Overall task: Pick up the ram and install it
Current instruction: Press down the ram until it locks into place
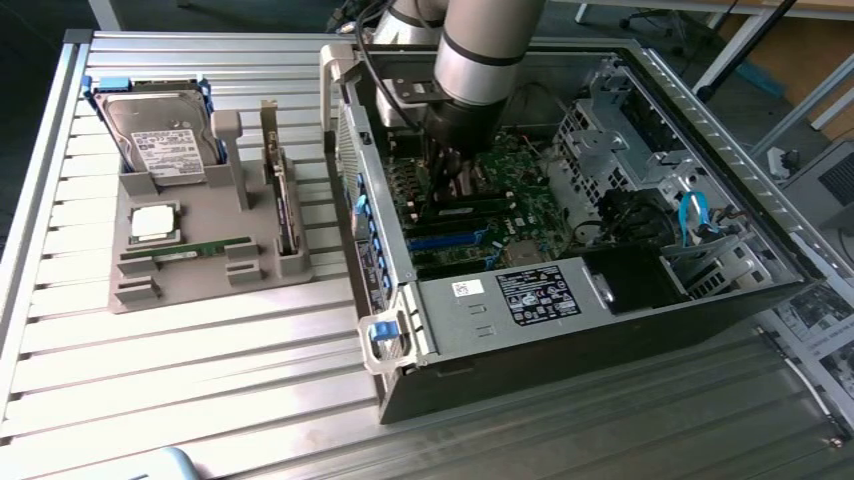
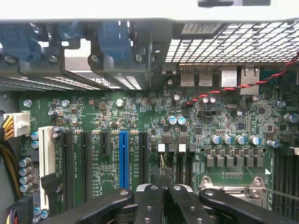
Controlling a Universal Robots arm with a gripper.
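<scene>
The ram [image 1: 187, 247], a thin green stick, lies flat in the grey holder [image 1: 200, 290] at the exterior view's left, outside the computer case [image 1: 441, 340]. My gripper [image 1: 447, 178] is far from it. It reaches down inside the open case and hangs just above the green motherboard [image 1: 521, 205]. In the wrist view the gripper [image 2: 161, 186] is shut, its black fingers [image 2: 149, 205] pressed together with nothing seen between them. It points over the motherboard [image 2: 140, 116] near the blue slot [image 2: 123, 158]. Dark memory slots [image 2: 286, 172] lie off to one side.
The holder also carries a hard drive [image 1: 160, 145], a square silver processor [image 1: 154, 222] and an upright expansion card [image 1: 280, 195]. Inside the case are a metal drive cage [image 1: 627, 120], blue cables [image 1: 691, 215], a black fan shroud [image 1: 638, 280] and red-black wires [image 2: 233, 87].
</scene>
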